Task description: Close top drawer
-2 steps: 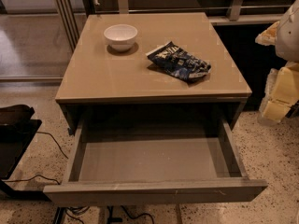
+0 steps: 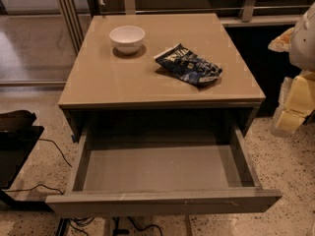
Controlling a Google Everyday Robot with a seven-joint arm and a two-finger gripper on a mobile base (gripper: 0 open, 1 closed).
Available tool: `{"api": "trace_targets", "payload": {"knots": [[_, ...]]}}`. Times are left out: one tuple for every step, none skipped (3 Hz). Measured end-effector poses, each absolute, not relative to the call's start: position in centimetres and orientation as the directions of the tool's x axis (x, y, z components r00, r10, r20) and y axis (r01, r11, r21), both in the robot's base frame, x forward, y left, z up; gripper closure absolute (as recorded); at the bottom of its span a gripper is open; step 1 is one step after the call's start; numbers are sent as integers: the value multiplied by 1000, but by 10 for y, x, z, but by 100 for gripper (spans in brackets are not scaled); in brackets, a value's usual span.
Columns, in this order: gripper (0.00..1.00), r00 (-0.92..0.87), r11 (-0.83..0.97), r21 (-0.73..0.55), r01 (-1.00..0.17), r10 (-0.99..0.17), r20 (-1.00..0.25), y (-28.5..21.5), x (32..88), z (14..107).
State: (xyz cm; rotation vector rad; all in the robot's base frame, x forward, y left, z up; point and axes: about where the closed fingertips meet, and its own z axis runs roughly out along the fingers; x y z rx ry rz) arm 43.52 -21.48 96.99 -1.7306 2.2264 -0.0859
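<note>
Dim warm light; soft glare on the glossy taupe bench [image 2: 123, 77]; shadow inside the wide grey top drawer [image 2: 162, 173]; pale gripper [image 2: 291, 108] lit at right edge.

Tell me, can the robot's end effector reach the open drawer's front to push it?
Probably yes. The end effector hangs at the right edge, beside the cabinet, and the drawer front sticks out with nothing seen blocking it. The bowl and bag sit on top, out of the way.
</note>
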Motion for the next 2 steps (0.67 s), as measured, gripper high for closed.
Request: {"api": "trace_targets", "payload": {"knots": [[0, -222, 271, -204, -941, -946, -235, -212, 424, 945], [17, -219, 279, -182, -943, -931, -291, -206, 400, 919]]}}
